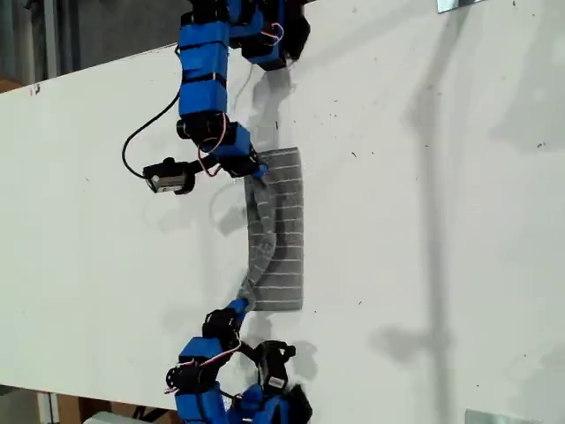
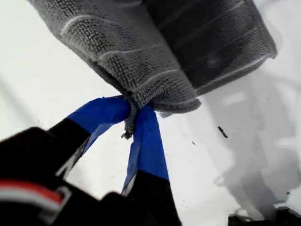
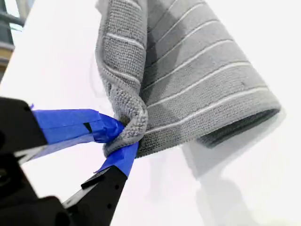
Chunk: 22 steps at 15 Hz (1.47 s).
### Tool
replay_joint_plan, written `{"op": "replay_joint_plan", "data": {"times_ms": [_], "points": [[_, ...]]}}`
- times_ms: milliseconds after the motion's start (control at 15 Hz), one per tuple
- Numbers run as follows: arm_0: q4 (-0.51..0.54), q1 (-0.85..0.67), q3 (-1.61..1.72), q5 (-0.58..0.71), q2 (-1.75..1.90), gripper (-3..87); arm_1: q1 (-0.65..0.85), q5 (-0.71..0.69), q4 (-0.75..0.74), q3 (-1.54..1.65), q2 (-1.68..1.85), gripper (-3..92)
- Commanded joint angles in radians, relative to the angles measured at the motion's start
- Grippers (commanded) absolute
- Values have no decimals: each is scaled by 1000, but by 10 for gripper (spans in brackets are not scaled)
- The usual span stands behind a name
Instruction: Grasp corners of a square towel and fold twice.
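My first tool (image 2: 134, 120) is closed on one corner of the towel (image 1: 281, 234), and my second tool (image 3: 124, 141) is clamped on another corner, each pinching a small bunch of cloth between blue-taped jaws. In the exterior view two arms hold the towel, one at the strip's top end and one at its bottom end; I cannot tell from the wrist views which is which. The towel lies near the middle of the white surface (image 1: 424, 221) as a narrow strip, apparently mid-fold, its left edge lifted and curling over toward the right in the exterior view. Its long axis runs top to bottom in that view, and the pale stripes cross it. To fold well, I judge both tools should travel together at equal height, keeping the held edge taut, then lower it onto the far edge so the corners meet squarely.
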Motion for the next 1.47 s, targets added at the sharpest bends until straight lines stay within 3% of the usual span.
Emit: {"op": "replay_joint_plan", "data": {"times_ms": [0, 200, 333, 533, 800, 1133, 1400], "points": [[-37, -163, 41, 48, 29, 0, 172, -91, -43, -6, 71, -2], [-117, -390, 43, 94, -187, 0, 399, -153, -155, 44, -54, -2], [-126, -407, -21, 91, -321, 0, 443, -179, -187, 17, -207, -2], [-35, -304, -60, 46, -204, 0, 393, -184, -153, 28, -167, -2], [95, -91, -43, -64, 3, 0, 207, -138, -60, 92, 29, -2], [-150, 28, 258, -170, 57, 0, 60, -43, -138, 291, 100, -2], [-195, 61, 310, -196, 60, 0, 51, -32, -215, 360, 57, -2]]}}
